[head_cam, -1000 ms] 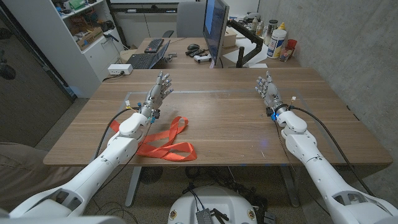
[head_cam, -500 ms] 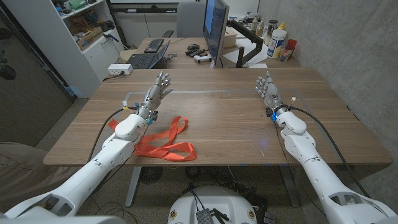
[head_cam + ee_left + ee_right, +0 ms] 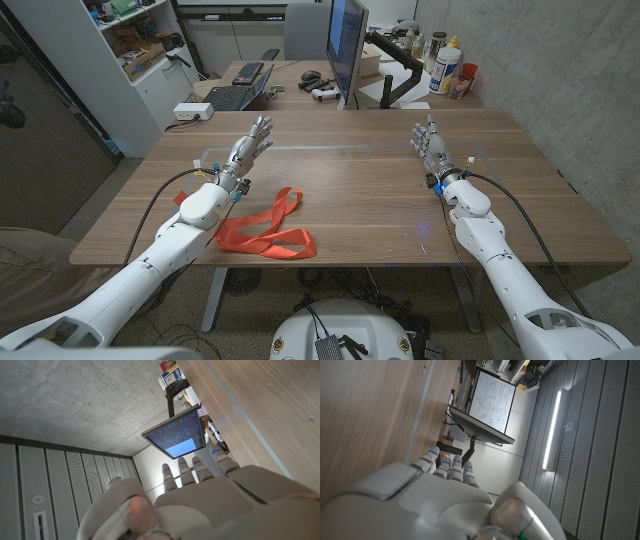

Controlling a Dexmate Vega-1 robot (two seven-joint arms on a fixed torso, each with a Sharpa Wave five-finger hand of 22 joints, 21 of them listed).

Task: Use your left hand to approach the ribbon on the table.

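From the head camera, the orange ribbon (image 3: 265, 227) lies in flat, tangled loops on the wooden desk (image 3: 360, 190), near its front edge. One end passes under the left forearm and shows on its far side. The left hand (image 3: 248, 150) is further back than the ribbon and apart from it, fingers stretched out and holding nothing. The right hand (image 3: 430, 142) stands well off on the other side, fingers upright and loosely apart, also holding nothing. A lit monitor (image 3: 347, 45) stands on a second desk behind.

In the left wrist view, the smooth, grey-white back of the left hand (image 3: 200, 495) covers the lower frame, its fingertips (image 3: 192, 462) extended side by side. The wood grain runs past them towards the lit monitor (image 3: 176, 433).

In the right wrist view, the rounded shell of the right hand (image 3: 435, 500) hides its palm, with the fingertips (image 3: 447, 465) straight. The monitor (image 3: 490, 405) shows pale text, too small to read.
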